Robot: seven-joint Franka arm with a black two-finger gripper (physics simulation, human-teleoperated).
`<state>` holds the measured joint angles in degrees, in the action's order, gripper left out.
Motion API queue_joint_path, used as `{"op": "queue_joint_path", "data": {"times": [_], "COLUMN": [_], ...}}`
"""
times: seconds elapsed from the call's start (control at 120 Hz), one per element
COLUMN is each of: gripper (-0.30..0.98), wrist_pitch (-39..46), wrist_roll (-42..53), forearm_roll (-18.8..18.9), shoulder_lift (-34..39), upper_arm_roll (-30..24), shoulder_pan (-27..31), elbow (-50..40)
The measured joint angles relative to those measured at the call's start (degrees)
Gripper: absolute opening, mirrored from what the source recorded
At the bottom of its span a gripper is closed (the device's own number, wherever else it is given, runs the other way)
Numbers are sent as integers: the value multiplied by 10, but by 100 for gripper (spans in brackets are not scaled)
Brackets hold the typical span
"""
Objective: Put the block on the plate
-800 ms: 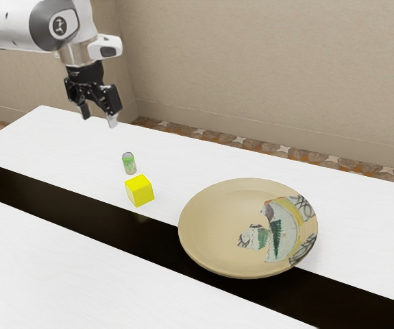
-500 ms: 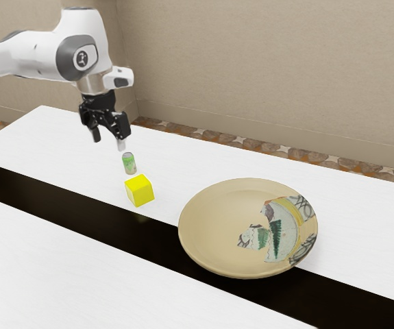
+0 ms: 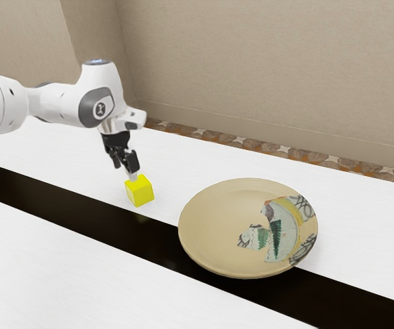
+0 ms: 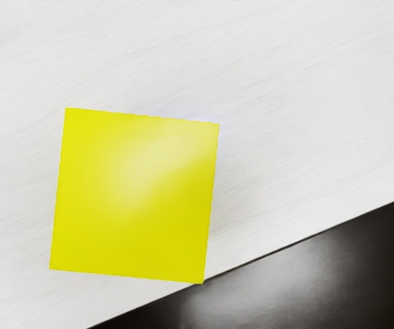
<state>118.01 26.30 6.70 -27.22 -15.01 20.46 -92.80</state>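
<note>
White tabletop [image 3: 53, 253], fingers [image 3: 133, 166] parted, empty, seemingly just above yellow block [image 3: 140, 192]

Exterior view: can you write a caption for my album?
The black robot hand hangs low by the bright yellow cube, near the round beige plate.

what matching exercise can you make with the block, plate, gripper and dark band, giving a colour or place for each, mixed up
1. block
2. plate
3. gripper
4. dark band

A. black, at the end of the arm
B. runs along the white table, partly under something round
C. beige with a painted pattern
D. bright yellow

Pairs: 1-D, 2-C, 3-A, 4-B
</note>
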Motion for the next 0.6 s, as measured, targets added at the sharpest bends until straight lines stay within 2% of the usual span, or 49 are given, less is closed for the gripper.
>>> {"op": "queue_joint_path", "data": {"times": [0.283,0.6], "gripper": [69,69], "wrist_pitch": [43,83], "wrist_roll": [61,77], "forearm_roll": [39,49], "shoulder_lift": [-50,-86], "upper_arm_roll": [-14,-9], "shoulder_pan": [12,7], "elbow": [18,20]}}
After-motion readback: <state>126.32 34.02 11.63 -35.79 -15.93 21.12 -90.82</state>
